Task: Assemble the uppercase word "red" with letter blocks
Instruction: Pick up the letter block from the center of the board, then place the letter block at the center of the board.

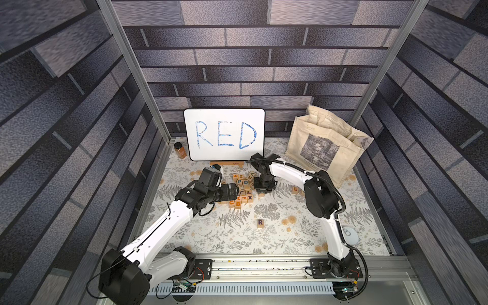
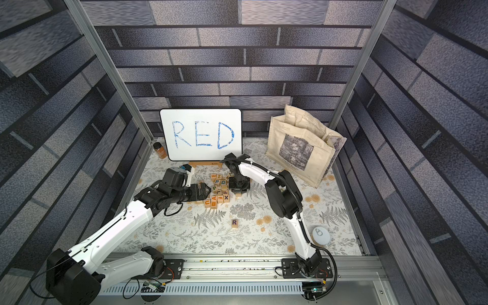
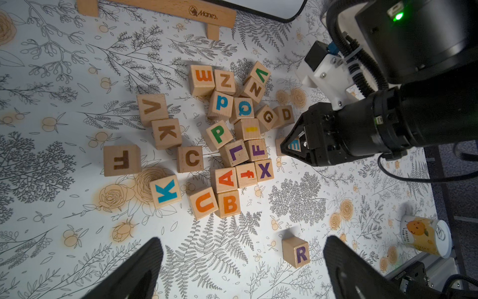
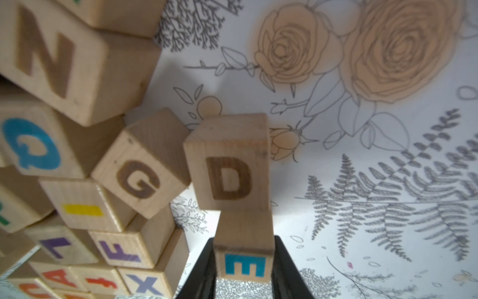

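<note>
The right gripper [image 3: 288, 146] is clamped on the teal E block [image 4: 244, 266], one black finger against each side and the letter facing the wrist camera. It holds the block at the edge of the block pile [image 1: 243, 187], on the side facing the right arm. Whether the block rests on the flowered cloth [image 1: 237, 237] or is lifted off it cannot be told. The D block [image 4: 230, 178], showing a brown letter, sits at that same edge of the pile, just beside the held E. The purple R block [image 1: 260, 222] lies alone, well apart from the pile, on the side nearest the arms' bases. The left gripper [image 3: 243, 240] hangs at the opposite edge of the pile, jaws spread wide with nothing between them.
</note>
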Action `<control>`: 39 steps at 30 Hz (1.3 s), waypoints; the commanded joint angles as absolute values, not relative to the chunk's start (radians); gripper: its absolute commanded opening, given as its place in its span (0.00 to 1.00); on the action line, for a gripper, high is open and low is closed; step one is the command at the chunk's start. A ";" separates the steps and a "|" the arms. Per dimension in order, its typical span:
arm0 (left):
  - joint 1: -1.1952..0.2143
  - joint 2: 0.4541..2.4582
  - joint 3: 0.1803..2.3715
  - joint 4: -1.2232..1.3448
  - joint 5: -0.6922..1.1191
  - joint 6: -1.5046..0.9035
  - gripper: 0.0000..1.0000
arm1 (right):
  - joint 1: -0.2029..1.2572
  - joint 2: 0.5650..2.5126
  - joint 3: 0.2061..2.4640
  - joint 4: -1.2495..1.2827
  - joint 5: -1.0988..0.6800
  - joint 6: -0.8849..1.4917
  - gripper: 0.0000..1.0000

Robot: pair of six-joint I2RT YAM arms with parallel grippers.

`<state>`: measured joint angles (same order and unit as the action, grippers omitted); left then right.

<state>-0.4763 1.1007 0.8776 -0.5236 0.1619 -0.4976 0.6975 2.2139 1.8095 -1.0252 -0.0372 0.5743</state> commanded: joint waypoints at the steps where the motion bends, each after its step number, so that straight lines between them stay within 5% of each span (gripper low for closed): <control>1: -0.473 1.098 0.889 -0.553 0.204 -0.455 1.00 | 0.692 2.158 1.783 -1.074 -0.003 0.472 0.22; 20: -0.493 1.099 0.929 -0.624 0.346 -0.416 1.00 | 0.692 1.952 1.586 -1.002 -0.065 0.113 0.23; 39: -0.605 1.017 0.852 -0.610 0.398 -0.488 1.00 | 0.729 1.717 1.299 -0.902 -0.118 -0.003 0.26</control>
